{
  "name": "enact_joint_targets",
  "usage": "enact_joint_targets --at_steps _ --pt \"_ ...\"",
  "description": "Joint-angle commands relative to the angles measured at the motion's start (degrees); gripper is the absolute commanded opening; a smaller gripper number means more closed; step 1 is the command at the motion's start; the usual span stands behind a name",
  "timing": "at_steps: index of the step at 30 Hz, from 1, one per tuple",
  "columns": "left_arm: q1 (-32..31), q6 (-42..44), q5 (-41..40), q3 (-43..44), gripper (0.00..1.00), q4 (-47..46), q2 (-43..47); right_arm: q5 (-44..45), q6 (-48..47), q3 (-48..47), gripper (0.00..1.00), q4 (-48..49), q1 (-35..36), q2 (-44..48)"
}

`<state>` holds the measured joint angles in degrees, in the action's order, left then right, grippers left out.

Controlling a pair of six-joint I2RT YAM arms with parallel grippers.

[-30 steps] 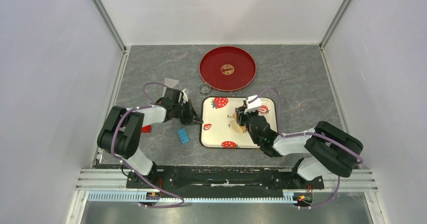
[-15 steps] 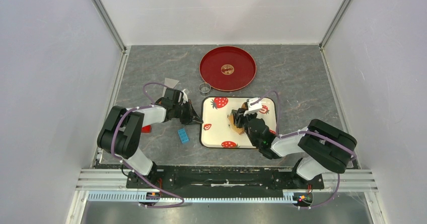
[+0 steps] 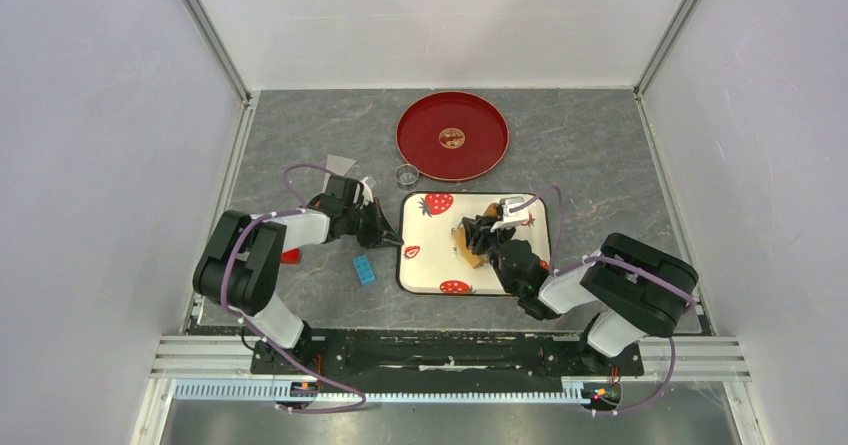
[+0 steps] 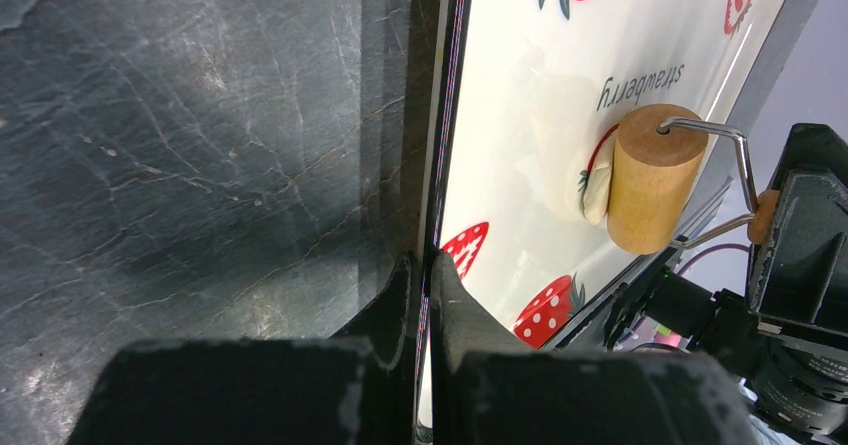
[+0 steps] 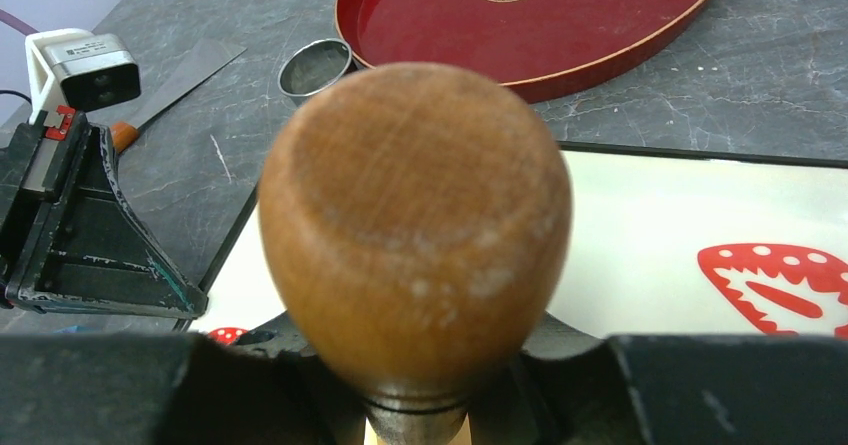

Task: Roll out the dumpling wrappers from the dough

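Roller against dough; board pinned at its left edge

Top view: the left gripper is clenched on the strawberry board's left edge; the right gripper, over the board, grasps the roller; a red tray and a ring sit behind on the bench. Left wrist: its fingers pinch the board's rim; the pale dough lies on the board, touching the wooden drum. Right wrist: the roller's handle sits gripped between the fingers.

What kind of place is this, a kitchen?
Probably not a real kitchen, more likely a robot test booth. Plain white walls box in a grey table, and a robot arm holds a wooden roller against dough on a strawberry-print board.
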<state>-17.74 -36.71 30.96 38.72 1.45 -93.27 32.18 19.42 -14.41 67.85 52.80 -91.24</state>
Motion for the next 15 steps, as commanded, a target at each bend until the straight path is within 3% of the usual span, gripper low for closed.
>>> enact_joint_targets --at_steps 1,15 --pt "0.1 0.5 -10.0 -2.8 0.02 4.2 -3.7 -3.8 -0.3 4.8 0.00 -24.5 0.4 -7.2" --pt "0.1 0.4 -10.0 -2.8 0.02 4.2 -3.8 -4.9 2.3 7.0 0.00 -24.8 3.1 -9.2"
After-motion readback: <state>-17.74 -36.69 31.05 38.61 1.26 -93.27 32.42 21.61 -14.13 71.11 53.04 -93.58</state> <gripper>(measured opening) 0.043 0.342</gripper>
